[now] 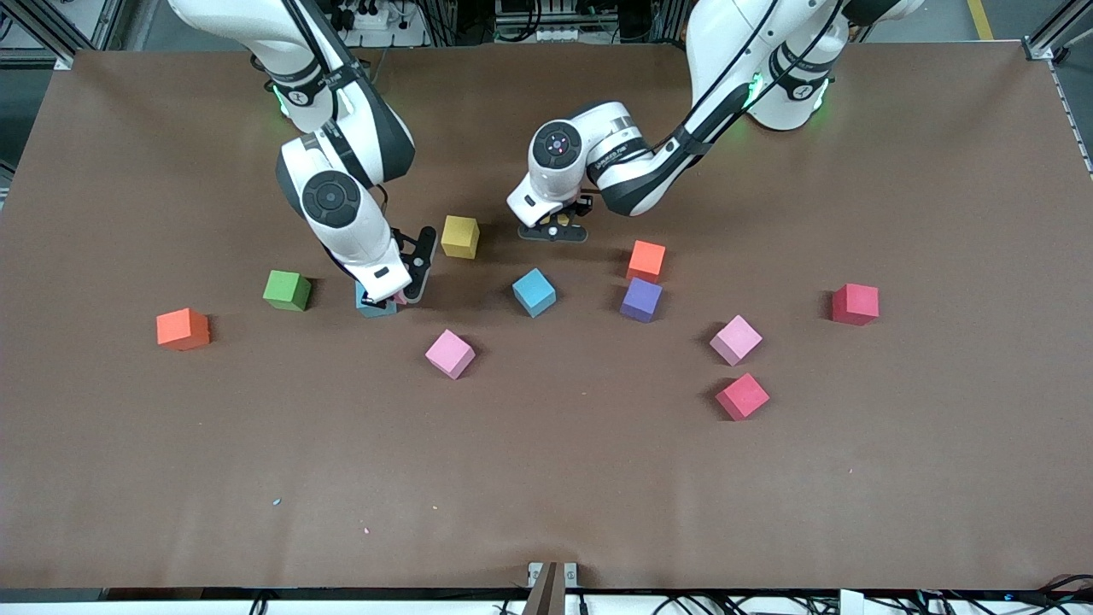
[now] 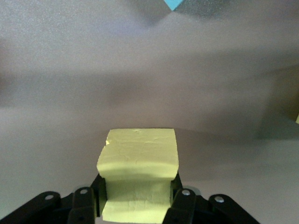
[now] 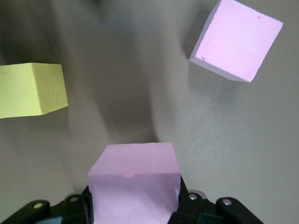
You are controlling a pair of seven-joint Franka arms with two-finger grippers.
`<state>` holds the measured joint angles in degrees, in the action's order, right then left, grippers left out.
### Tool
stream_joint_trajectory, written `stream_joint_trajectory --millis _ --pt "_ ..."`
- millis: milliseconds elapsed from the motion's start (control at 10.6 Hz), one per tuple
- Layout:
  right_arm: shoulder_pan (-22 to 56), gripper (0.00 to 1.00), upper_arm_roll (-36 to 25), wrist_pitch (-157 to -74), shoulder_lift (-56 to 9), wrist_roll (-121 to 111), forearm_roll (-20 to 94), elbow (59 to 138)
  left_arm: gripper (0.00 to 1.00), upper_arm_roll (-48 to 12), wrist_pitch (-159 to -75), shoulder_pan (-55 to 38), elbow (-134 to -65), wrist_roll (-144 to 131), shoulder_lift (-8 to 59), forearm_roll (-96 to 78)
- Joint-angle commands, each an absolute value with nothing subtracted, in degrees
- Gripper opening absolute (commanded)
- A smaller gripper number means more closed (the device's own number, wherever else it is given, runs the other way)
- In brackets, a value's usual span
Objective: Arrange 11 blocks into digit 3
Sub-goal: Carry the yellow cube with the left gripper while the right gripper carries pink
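The blocks lie scattered singly on the brown table; no digit 3 shape shows. My right gripper (image 1: 394, 297) (image 3: 134, 200) is shut on a pink block (image 3: 134, 184), low over a blue block (image 1: 374, 307) that it partly hides. My left gripper (image 1: 555, 229) (image 2: 138, 196) is shut on a yellow block (image 2: 138, 163), close above the table near the middle. Loose between them are a yellow block (image 1: 460, 237) (image 3: 30, 89), a blue block (image 1: 534, 292) and a pink block (image 1: 450, 354) (image 3: 236, 39). An orange block (image 1: 646, 260) stands next to a purple block (image 1: 641, 300).
Toward the left arm's end lie a pink block (image 1: 735, 340) and two red blocks (image 1: 742, 396) (image 1: 855, 304). Toward the right arm's end sit a green cube (image 1: 287, 290) and an orange-red block (image 1: 183, 329). The table's wide strip nearest the front camera is bare brown surface.
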<state>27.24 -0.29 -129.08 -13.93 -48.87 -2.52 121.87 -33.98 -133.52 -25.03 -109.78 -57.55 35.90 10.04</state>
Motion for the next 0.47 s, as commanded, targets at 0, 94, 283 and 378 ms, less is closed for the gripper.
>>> stream_joint_trajectory --millis 0,94,283,378 --pt "27.60 0.00 -0.35 -127.71 -12.39 -49.04 -3.60 122.52 1.00 -33.14 -132.98 -26.10 -108.54 -59.59 37.00 11.69" --pt "27.60 0.00 -0.35 -127.62 -12.39 -49.04 -3.60 122.52 1.00 -33.13 -132.72 -26.10 -108.46 -59.68 36.83 11.69" --pt "27.60 0.00 -0.35 -127.27 -12.31 -48.96 -3.60 122.43 1.00 -33.13 -128.79 -26.10 -106.10 -59.77 36.56 11.69" --pt "27.60 0.00 -0.35 -127.18 -12.22 -48.96 -3.60 122.43 1.00 -33.22 -125.45 -26.10 -104.08 -59.77 36.30 11.69"
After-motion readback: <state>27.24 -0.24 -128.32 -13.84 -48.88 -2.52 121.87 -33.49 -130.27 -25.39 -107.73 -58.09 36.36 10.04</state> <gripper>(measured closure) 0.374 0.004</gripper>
